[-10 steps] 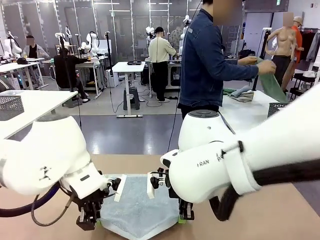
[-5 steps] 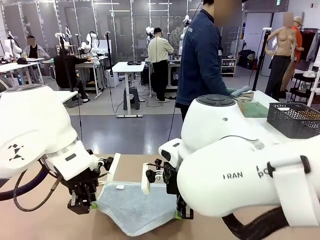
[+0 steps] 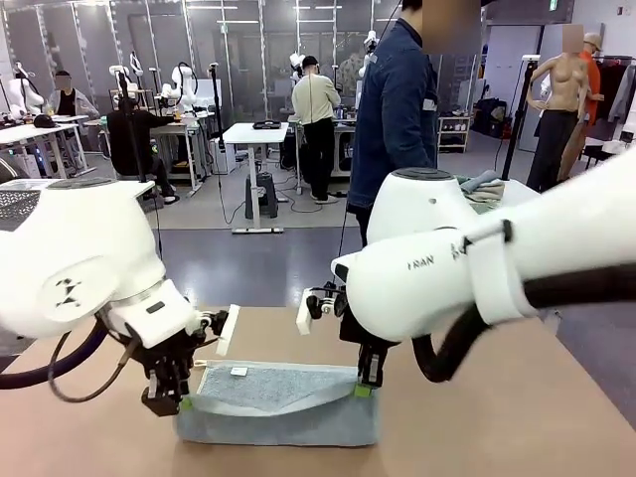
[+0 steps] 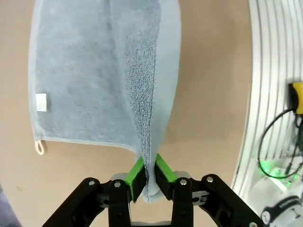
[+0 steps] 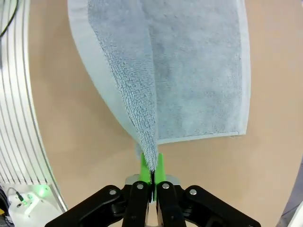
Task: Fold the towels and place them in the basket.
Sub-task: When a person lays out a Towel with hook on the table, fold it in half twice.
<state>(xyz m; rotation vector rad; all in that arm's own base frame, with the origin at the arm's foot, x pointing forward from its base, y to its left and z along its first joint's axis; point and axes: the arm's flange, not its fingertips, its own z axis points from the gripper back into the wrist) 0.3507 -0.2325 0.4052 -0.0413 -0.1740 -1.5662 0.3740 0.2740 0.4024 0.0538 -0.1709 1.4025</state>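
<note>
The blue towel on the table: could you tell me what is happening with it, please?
Both arms are folding it. The left gripper and the right gripper each have their jaws shut on a corner of the pale blue-grey towel, holding that edge raised while the rest lies on the table. A person stands beyond the far side, not touching it.

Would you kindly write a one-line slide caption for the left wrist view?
Left end effector shut on a corner of the pale blue towel, its edge held above the brown table.
</note>
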